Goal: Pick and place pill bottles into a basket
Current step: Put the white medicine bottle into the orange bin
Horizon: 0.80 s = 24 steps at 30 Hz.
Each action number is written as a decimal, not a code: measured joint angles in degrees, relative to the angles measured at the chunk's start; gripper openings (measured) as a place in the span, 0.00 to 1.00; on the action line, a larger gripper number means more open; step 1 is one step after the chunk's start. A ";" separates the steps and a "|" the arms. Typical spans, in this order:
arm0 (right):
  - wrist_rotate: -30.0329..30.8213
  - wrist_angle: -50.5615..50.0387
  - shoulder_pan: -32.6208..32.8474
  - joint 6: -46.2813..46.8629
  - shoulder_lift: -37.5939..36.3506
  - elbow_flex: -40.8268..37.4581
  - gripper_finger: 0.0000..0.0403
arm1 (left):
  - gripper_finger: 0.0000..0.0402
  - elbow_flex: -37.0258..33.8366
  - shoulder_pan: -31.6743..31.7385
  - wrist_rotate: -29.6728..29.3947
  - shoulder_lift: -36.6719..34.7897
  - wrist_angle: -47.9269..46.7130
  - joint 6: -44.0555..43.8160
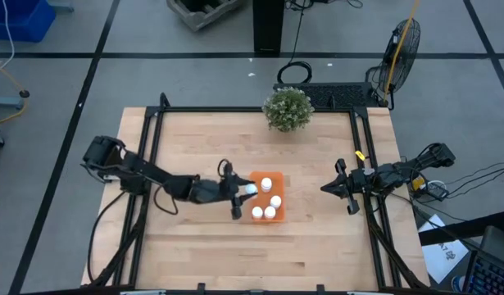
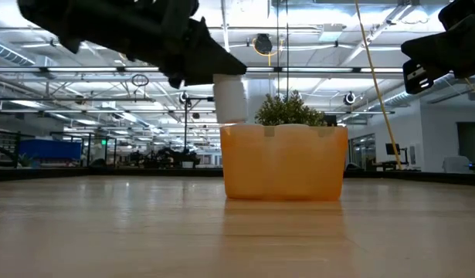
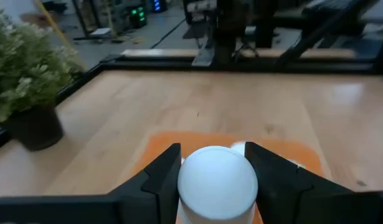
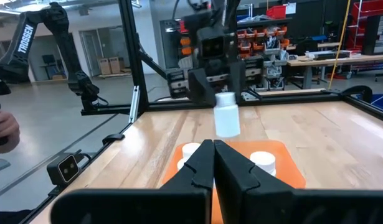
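The orange tray lies mid-table with several white pill bottles standing in it, such as one at its far end and one at its near end. My left gripper is shut on another white bottle, held above the tray's left edge. The low view also shows this bottle, above the tray. My right gripper is shut and empty, waiting at the table's right edge. Its wrist view faces the tray. My left gripper pinches the bottle's upper end, by the cap, between its two fingers. The fingers come from the table's left, slanting down. The bottle hangs upright below them, clear of the tray.
A green potted plant stands at the table's far edge, behind the tray. A black frame rail runs along the table's sides. A person's hand shows beyond the table in the right wrist view.
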 joint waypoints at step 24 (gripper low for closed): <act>0.02 0.00 0.01 -0.01 0.00 -0.02 0.00 | 0.41 -0.02 7.95 16.16 7.14 5.00 -2.07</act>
